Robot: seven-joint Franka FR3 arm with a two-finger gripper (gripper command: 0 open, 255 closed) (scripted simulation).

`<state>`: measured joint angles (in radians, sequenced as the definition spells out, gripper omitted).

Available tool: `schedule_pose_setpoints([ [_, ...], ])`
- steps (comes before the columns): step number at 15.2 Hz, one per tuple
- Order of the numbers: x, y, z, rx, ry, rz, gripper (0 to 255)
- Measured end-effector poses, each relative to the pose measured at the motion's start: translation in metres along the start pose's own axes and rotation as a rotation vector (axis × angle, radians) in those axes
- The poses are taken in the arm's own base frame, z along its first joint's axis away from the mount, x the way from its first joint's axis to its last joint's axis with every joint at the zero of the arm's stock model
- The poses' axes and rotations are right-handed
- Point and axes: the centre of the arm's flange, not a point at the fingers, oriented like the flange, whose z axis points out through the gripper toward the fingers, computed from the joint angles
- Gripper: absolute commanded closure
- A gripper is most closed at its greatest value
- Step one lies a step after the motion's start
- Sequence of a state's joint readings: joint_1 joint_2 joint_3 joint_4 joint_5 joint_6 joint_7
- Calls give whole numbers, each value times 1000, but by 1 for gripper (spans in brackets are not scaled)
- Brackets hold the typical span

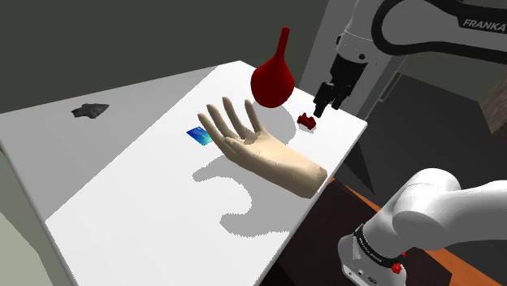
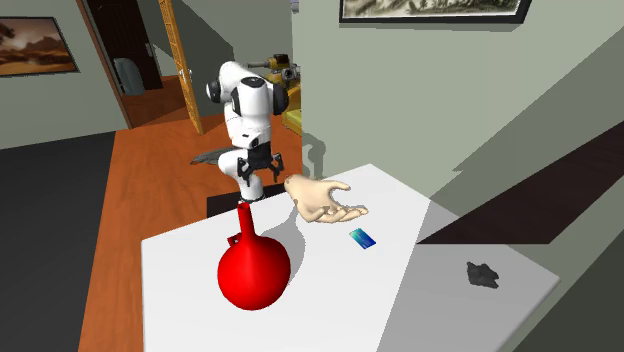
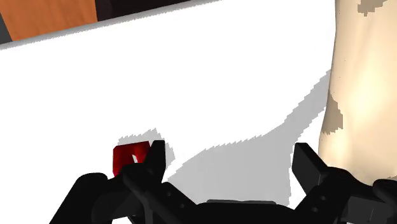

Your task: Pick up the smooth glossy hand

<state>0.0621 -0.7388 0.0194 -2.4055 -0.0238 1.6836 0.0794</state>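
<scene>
Jaws apart, nothing between them, hovering low over the white counter (image 1: pixel 130 195). The beige hand (image 3: pixel 362 83) lies on the counter with its fingers spread, just outside one jaw and not between them, so there is no grasp yet. A small red piece (image 3: pixel 127 159) sits just outside the other jaw, by its tip. This looks like the approach step: the jaws are off to one side of the hand and need to shift over it. The wrist end is probably the place to straddle, since the spread fingers look too wide. A red bulb flask (image 1: pixel 275 77) stands near the jaws and could get knocked. A blue card (image 1: pixel 199 136) and a dark lump (image 1: pixel 89 110) lie beyond the hand from the jaws, out of the way.
</scene>
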Motion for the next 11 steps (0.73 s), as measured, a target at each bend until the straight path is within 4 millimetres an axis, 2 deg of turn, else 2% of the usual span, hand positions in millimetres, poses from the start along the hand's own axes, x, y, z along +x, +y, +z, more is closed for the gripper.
schedule_pose_setpoints([
  [11, 18, -130, 5, 75, 89, -161, 0],
])
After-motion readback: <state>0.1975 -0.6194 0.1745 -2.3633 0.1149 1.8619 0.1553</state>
